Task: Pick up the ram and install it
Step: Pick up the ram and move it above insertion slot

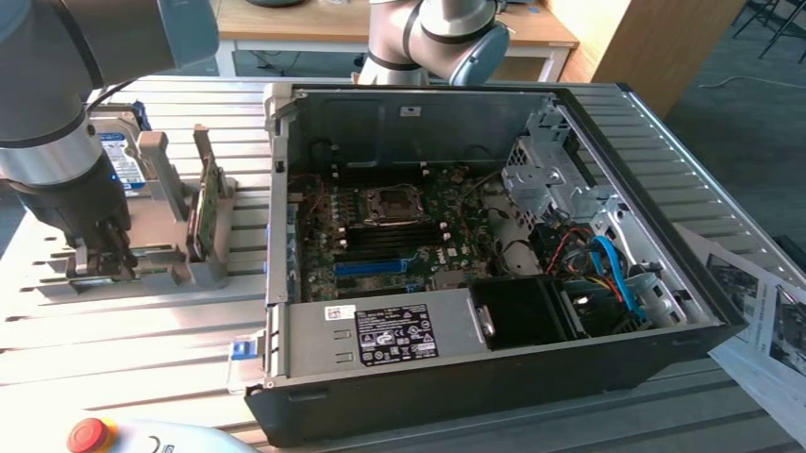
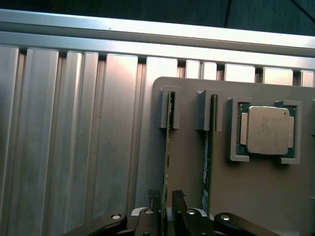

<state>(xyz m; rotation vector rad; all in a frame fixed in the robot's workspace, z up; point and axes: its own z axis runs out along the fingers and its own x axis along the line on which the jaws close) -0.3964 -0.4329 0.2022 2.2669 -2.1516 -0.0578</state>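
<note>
— Where is the ram to be found?

— The ram is seen standing on edge in a slot of the grey holder, which is set on the ribbed tabletop.

— And how are the jaws placed against it?

— The jaws are seen partly open and astride the middle of the ram. One of the fingertips is found on each side of the thin board, with a slim gap on either face. No grip is shown, and the stick is seated in its slot.

— What else is carried by the holder?

— A second stick is stood on edge in the neighbouring slot, just beside the ram. A processor chip is seated in a square pocket, so the second stick is found between the ram and the chip.

— How is this laid out in the exterior view?

— The arm is seen over the holder at about nine o'clock from the open computer case, well apart from the motherboard inside. A hard drive with a blue label is partly hidden by the arm, at about ten o'clock from the case.
</note>
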